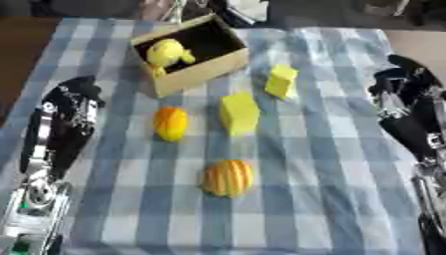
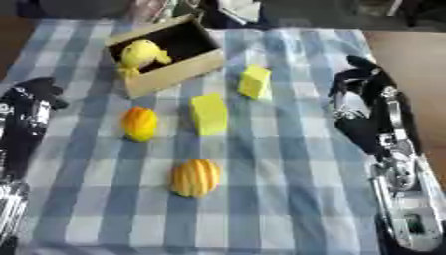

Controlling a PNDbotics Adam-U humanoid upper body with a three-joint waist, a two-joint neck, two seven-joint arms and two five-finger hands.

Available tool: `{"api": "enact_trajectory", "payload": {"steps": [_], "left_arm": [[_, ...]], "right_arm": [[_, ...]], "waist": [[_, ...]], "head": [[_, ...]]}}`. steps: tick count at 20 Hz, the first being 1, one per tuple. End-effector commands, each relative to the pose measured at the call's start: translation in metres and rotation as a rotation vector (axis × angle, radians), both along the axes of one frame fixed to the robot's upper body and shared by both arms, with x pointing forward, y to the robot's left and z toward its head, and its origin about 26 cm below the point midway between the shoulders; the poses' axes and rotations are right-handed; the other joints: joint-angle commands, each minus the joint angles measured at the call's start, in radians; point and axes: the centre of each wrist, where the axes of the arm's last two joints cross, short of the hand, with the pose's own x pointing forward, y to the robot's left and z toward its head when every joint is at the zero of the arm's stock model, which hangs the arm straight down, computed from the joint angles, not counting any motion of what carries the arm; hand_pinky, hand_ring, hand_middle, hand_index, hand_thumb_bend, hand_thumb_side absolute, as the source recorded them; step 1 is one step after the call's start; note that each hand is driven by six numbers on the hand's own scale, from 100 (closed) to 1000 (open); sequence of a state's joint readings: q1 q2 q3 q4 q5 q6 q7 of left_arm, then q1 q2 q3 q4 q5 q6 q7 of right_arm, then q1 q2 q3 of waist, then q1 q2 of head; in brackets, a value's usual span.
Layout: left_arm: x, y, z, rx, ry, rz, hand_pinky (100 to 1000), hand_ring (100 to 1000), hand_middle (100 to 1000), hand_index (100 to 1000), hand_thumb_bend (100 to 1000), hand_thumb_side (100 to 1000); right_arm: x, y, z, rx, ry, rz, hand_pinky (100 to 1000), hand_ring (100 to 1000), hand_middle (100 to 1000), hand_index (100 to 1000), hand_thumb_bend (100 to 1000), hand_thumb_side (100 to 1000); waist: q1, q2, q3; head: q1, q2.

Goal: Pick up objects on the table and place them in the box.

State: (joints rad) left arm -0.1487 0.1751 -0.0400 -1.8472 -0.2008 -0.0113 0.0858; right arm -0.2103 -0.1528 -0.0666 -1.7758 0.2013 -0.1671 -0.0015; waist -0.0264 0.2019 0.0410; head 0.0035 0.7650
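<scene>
A bench [image 1: 348, 164] covered with a blue and white checked cloth [image 1: 305, 199] is filling most of the frame. A box [image 1: 193, 54], pale wood with a dark inside, is sitting askew in the upper left of centre, and a yellow toy [image 1: 166, 53] is already lying in its left end, against the near wall. Four things are still lying on the cloth outside it. A small yellow block [image 1: 281, 80] is resting right of the box, near its lower right corner. A larger yellow block [image 1: 238, 112] is lying just below and left of that one, at the middle of the frame. An orange fruit [image 1: 170, 123] is sitting left of the larger block, apart from it, below the box. A ribbed yellow-orange gourd [image 1: 228, 177] is lying lowest, below the two, well apart from the box. The left hand [image 1: 76, 92] is hovering at the left edge, beside the orange fruit but not touching it, holding nothing; whether its fingers are curled I cannot tell. The right hand [image 2: 359, 82] is hanging at the right edge, well apart from the blocks, also holding nothing, and its fingers are too dark and blurred to read.
</scene>
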Motion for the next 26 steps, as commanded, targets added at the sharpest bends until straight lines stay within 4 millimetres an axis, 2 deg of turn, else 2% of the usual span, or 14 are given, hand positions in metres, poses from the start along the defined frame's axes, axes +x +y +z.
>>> {"api": "enact_trajectory", "payload": {"steps": [1, 9, 18, 23, 26], "left_arm": [[-0.001, -0.001, 0.006, 0.032, -0.021, -0.031, 740, 600, 627, 774, 222, 648], [-0.001, -0.001, 0.007, 0.085, -0.021, -0.086, 743, 605, 635, 777, 241, 640], [-0.001, -0.001, 0.006, 0.114, -0.014, -0.114, 743, 604, 634, 778, 252, 649], [-0.003, 0.0, 0.002, 0.154, 0.004, -0.141, 742, 604, 635, 779, 270, 665], [-0.003, 0.0, 0.001, 0.161, 0.009, -0.15, 742, 605, 635, 780, 269, 670]], "right_arm": [[-0.001, -0.001, 0.007, -0.012, -0.025, 0.0, 785, 597, 630, 847, 100, 355], [0.0, -0.001, 0.008, -0.023, -0.025, 0.004, 785, 597, 631, 849, 100, 357], [0.012, -0.008, 0.025, -0.116, -0.048, 0.043, 794, 613, 652, 866, 100, 362], [0.034, 0.001, 0.043, -0.347, -0.076, 0.151, 808, 657, 699, 888, 100, 349], [0.051, -0.004, 0.056, -0.512, -0.073, 0.182, 814, 680, 725, 898, 100, 341]], "waist": [[0.012, -0.02, 0.0], [0.011, -0.022, 0.0], [0.007, -0.027, 0.007], [-0.005, -0.041, 0.016], [-0.006, -0.044, 0.019]], "head": [[0.001, 0.005], [-0.001, 0.005], [-0.014, 0.005], [-0.026, 0.005], [-0.03, 0.005]]}}
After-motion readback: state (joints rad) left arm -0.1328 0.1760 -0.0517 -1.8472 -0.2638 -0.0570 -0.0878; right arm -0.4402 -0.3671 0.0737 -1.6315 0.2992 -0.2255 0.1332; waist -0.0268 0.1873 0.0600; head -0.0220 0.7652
